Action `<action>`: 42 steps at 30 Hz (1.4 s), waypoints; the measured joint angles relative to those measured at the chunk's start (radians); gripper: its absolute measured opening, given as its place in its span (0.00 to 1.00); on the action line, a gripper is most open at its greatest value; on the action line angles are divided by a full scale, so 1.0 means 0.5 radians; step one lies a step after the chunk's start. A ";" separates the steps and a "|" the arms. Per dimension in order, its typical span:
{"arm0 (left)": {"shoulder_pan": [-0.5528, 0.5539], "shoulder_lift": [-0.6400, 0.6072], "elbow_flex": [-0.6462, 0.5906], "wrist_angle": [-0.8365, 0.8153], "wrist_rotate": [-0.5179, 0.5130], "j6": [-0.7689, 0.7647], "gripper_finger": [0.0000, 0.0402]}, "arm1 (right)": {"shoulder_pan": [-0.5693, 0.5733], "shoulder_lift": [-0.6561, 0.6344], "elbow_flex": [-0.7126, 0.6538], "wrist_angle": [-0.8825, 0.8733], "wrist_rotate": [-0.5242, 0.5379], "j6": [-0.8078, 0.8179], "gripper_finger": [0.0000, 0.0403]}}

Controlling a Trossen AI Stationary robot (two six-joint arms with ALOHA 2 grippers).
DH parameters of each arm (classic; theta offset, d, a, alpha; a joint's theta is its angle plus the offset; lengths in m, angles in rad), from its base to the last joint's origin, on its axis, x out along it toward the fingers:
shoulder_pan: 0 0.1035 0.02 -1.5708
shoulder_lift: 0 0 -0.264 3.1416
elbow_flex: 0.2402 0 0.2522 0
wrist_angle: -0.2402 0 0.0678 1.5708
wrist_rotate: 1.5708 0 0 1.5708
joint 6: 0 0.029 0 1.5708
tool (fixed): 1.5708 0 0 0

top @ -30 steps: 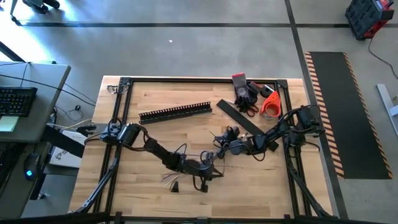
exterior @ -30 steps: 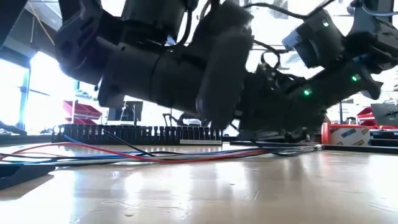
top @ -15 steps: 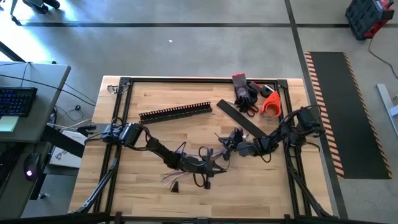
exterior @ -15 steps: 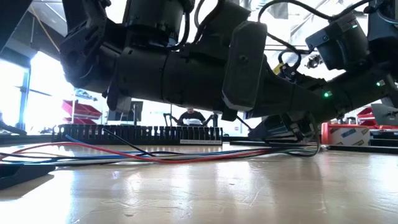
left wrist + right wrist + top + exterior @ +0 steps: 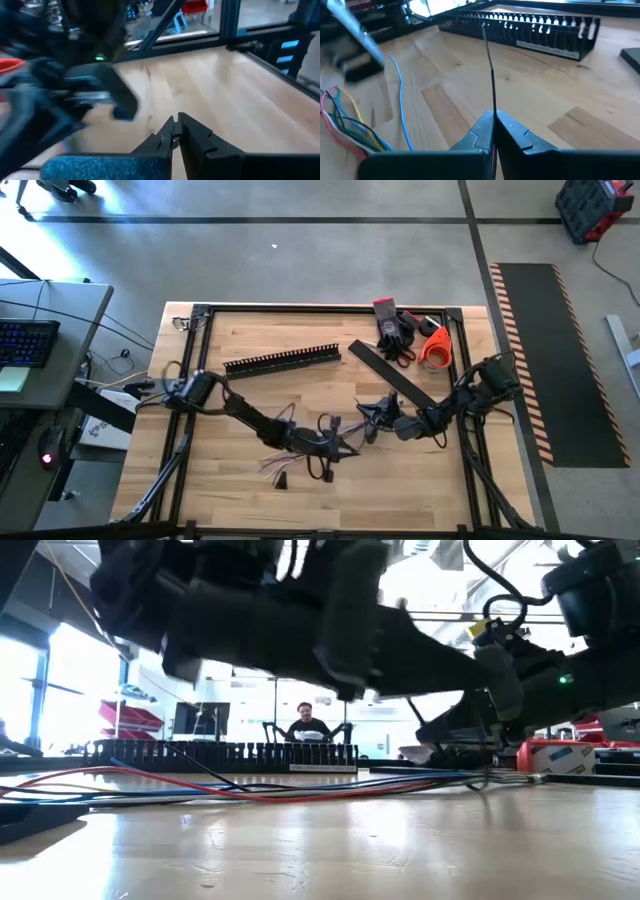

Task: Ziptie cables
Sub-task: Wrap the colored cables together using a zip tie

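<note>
Bright backlit windows glare in low view; left wrist view blurred

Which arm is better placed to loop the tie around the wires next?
Right, probably: the right gripper is shut on a thin strip, apparently the tie, beside the wires.

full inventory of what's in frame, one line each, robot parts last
cables: one bunch, red, blue and dark strands, lying mid-table.
slotted rail: one, black, far left-centre of table.
flat strip: one, black, right of rail.
gloves: dark with red, far right corner.
tape roll: one, orange, beside gloves.
thin strip: one, dark, in right fingers.
person: one, seated beyond table.
left gripper: shut, mid-table.
right gripper: shut on thin strip, mid-table.
</note>
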 joint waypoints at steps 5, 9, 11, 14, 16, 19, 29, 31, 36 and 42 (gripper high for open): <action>0.078 -0.049 -0.076 0.151 0.276 -0.007 0.00 | 0.078 0.000 -0.006 0.002 0.154 0.055 0.00; 0.115 0.077 -0.076 0.397 0.368 -0.119 0.00 | 0.125 0.000 -0.006 0.000 0.243 0.075 0.00; 0.121 0.156 -0.071 0.546 0.362 -0.158 0.00 | 0.145 0.000 -0.006 -0.001 0.283 0.096 0.00; 0.121 0.262 -0.048 0.759 0.355 -0.213 0.00 | 0.165 0.000 -0.006 -0.001 0.305 0.105 0.00; 0.122 0.307 -0.036 0.809 0.342 -0.246 0.00 | 0.177 0.000 -0.006 0.000 0.302 0.071 0.00; 0.122 0.337 -0.019 0.828 0.343 -0.249 0.00 | 0.183 0.000 -0.006 0.000 0.294 -0.016 0.00; 0.162 0.394 -0.007 0.860 0.441 -0.385 0.00 | 0.190 0.000 -0.003 -0.002 0.090 -0.752 0.00; 0.169 0.394 -0.007 0.853 0.470 -0.404 0.00 | 0.210 0.000 -0.003 -0.004 0.121 -0.961 0.00; 0.175 0.394 -0.007 0.853 0.500 -0.450 0.00 | 0.298 0.000 -0.003 -0.005 0.305 -1.467 0.00; 0.193 0.394 -0.007 0.852 0.561 -0.490 0.00 | 0.382 -0.001 0.000 -0.016 0.275 -1.956 0.00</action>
